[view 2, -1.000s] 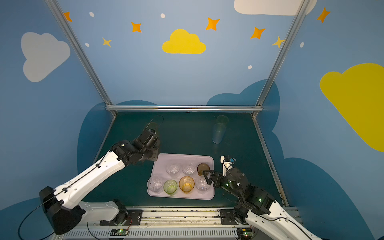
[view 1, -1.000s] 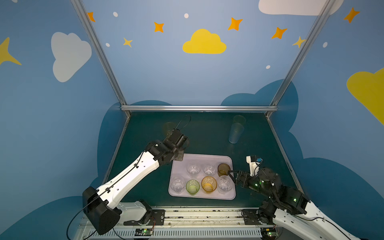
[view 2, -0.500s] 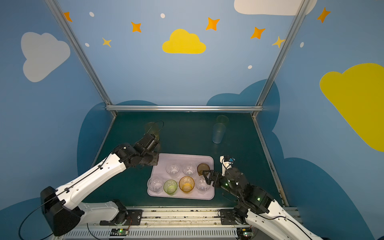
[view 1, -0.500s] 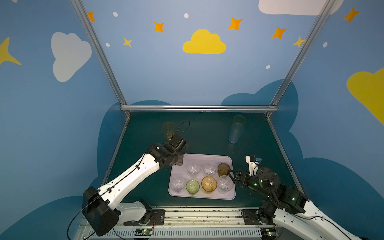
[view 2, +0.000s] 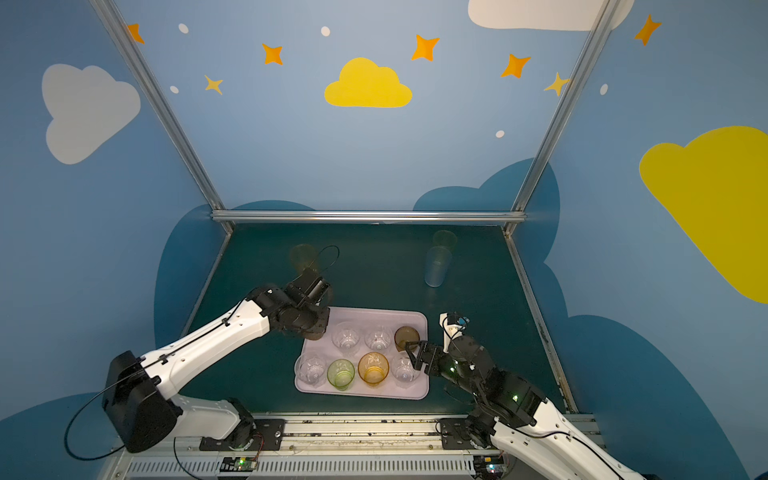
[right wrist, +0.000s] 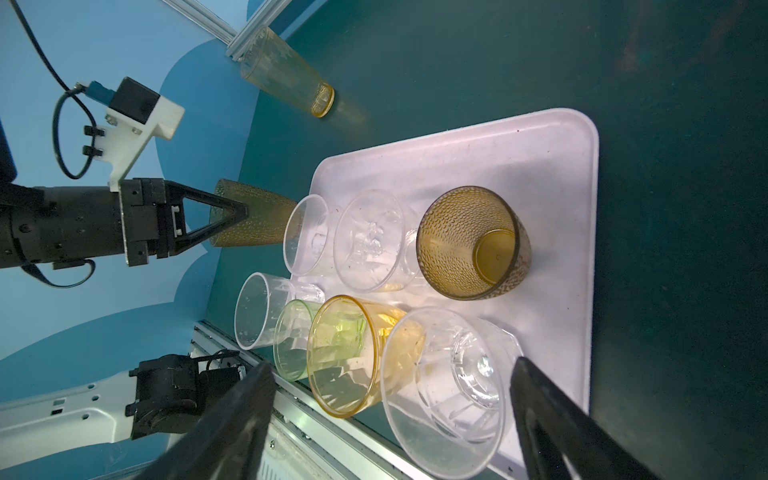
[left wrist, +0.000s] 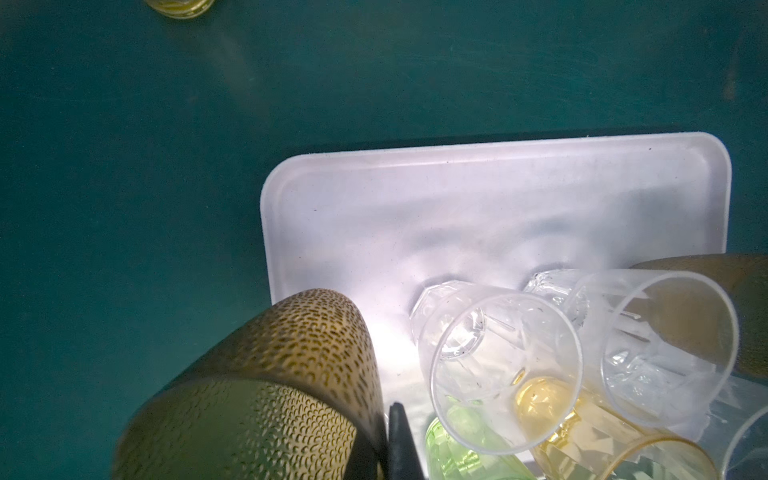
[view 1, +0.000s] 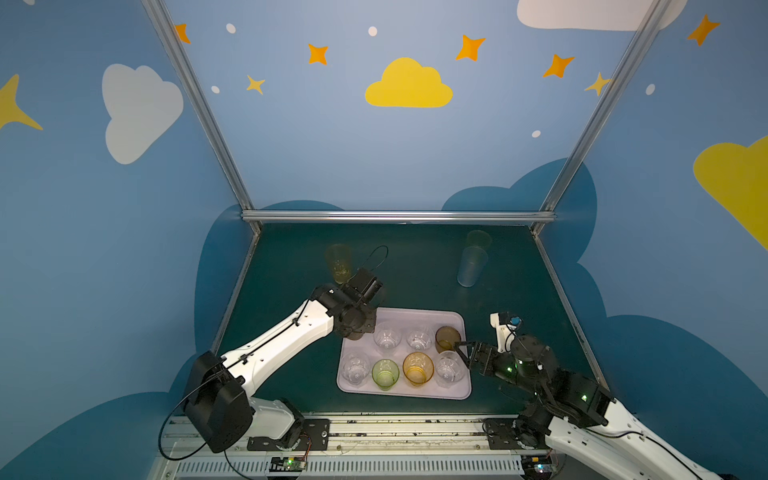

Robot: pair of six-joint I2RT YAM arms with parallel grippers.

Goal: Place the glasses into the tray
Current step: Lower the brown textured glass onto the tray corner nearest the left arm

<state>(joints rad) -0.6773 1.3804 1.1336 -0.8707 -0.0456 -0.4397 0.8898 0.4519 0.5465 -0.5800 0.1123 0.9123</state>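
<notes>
Dark green tabletop [view 1: 415, 266], in both top views: the tray [view 1: 415, 316] carries seven of the glasses [view 1: 417, 369], with a yellow tumbler [view 1: 338, 262] at its eleven o'clock and a pale blue tumbler [view 1: 471, 268] at one o'clock, both off it. Left wrist view: a dotted brown tumbler [left wrist: 270, 374] hangs just over the tray's rim. Right wrist view: the left gripper [right wrist: 243, 216] is clamped on that tumbler, while the right gripper [right wrist: 390, 363] stands wide on either side of a clear tumbler [right wrist: 449, 386] in the tray.
</notes>
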